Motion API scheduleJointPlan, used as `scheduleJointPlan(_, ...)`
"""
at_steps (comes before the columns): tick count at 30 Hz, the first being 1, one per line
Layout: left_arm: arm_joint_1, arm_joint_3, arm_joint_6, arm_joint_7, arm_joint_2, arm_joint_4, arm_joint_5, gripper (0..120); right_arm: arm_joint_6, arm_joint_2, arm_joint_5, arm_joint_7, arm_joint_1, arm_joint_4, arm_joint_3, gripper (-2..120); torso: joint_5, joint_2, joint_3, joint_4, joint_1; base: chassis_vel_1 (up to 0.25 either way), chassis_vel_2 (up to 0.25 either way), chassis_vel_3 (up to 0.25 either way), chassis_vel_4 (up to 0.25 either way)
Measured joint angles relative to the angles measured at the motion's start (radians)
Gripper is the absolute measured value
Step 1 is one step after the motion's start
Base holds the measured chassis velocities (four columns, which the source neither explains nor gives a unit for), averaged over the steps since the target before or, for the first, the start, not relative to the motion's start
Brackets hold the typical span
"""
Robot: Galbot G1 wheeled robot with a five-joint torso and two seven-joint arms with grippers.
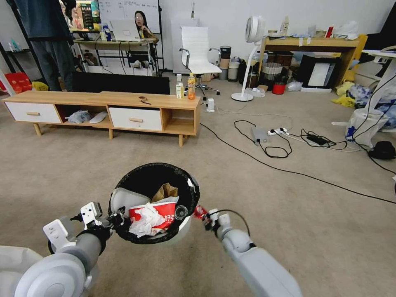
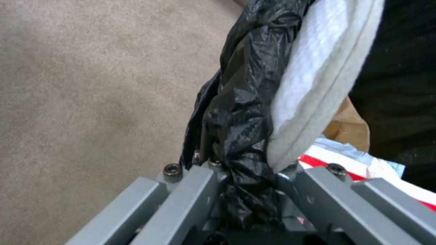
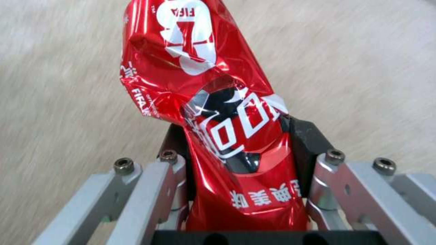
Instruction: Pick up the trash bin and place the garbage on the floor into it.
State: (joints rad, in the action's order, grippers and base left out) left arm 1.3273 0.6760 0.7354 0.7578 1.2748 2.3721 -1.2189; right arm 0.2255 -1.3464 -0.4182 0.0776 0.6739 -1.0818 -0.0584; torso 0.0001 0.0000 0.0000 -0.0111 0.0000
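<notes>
The trash bin (image 1: 187,187), white with a black bag liner over its rim, hangs above the floor (image 1: 288,231) in the lower middle of the head view. My left gripper (image 1: 117,218) is shut on its left rim; the left wrist view shows the black liner (image 2: 240,112) pinched between the fingers. Inside lie garbage: a red-and-white noodle cup (image 1: 163,212), crumpled tissue (image 1: 142,222) and brown paper (image 1: 165,192). My right gripper (image 1: 203,215) sits just right of the bin's rim, shut on a crushed red soda can (image 3: 213,112), also seen as the can (image 1: 200,212).
A low wooden TV bench (image 1: 103,108) with two upright bottles (image 1: 185,86) stands ahead on the left. Black cables and a power strip (image 1: 277,132) cross the carpet at right. A white chair (image 1: 198,53), a fan (image 1: 249,53) and a cluttered desk (image 1: 309,45) stand at the back.
</notes>
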Motion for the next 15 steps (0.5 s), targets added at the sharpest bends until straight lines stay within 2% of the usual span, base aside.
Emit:
scheduleJointPlan(5,-0.005,0.000,0.000,0.000,-0.004,-0.004,-0.003,4,-0.033,0.028,0.004,0.023,0.002,-0.067,0.079,35,0.0000,0.000,0.000,0.0001,0.000,0.000,0.000,0.000,0.000)
scheduleJointPlan(11,-0.007,0.003,0.000,0.000,-0.009,-0.004,-0.009,4,-0.044,0.030,0.014,0.027,0.001,-0.095,0.143,35,0.0000,0.000,0.000,0.0001,0.000,0.000,0.000,0.000,0.000)
scheduleJointPlan(15,-0.007,0.005,0.000,0.001,-0.014,-0.004,-0.012,4,-0.068,0.035,0.031,0.028,-0.006,-0.168,0.206,35,0.0002,0.000,0.000,0.0002,0.000,0.000,0.000,0.000,0.000)
